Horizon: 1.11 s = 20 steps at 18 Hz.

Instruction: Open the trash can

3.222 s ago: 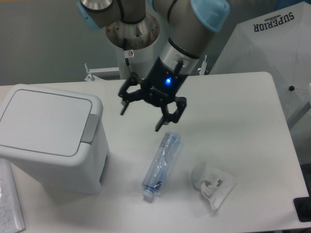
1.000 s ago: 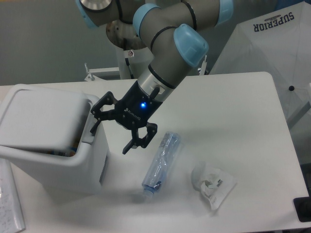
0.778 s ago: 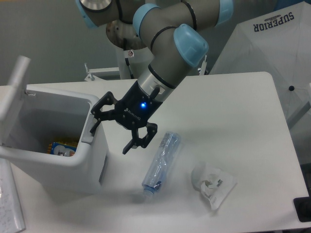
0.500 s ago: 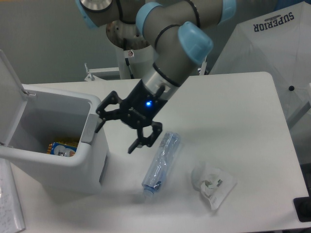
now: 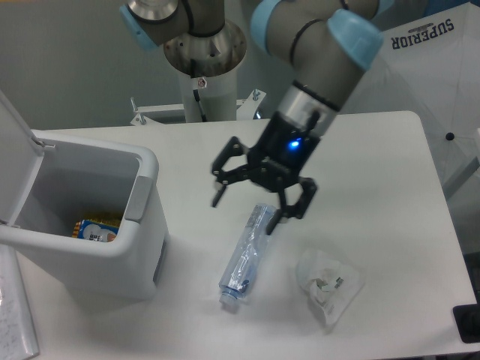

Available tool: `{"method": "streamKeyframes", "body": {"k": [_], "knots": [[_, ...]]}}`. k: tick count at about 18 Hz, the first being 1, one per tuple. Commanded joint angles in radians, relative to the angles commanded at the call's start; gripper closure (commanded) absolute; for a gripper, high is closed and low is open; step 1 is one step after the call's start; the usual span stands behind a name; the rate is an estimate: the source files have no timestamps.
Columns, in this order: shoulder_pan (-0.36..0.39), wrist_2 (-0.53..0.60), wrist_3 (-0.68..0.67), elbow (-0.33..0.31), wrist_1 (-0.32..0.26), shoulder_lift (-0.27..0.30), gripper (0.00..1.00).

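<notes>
Trash can point(image 5: 112, 247): white, set at the left of the tabletop point(image 5: 375, 187), lid raised; a packet, possibly a snack wrapper point(image 5: 94, 229), is seen inside. Gripper point(image 5: 245, 208): spread wide, nothing held, poised above a clear plastic bottle point(image 5: 246, 253). Crumpled bag point(image 5: 327, 283): laid near the bottle.

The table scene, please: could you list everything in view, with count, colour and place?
trash can: one, white, table's left, lid up
packet: one, orange and blue, inside the trash can
bottle: one, clear plastic, lying at table centre
crumpled wrapper: one, clear and white, right of the bottle
paper sheet: one, white, lower left edge
white cover: one, lettered SUPERIOR, upper right
tool: one, black, open, above the bottle's upper end
</notes>
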Motion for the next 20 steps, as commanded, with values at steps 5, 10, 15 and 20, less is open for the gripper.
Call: {"method": "streamKeyframes", "body": {"k": [5,10,15,20], "knots": [[0.049,0.142,0.229,0.002,0.0,-0.023,0.0],[0.042,0.519,0.411,-0.005,-0.003,-0.058,0.0],[0.026,0.696,0.415,0.05,-0.03,-0.101,0.0],[-0.024,0.802,0.418,0.262,-0.297,-0.192,0.0]]}}
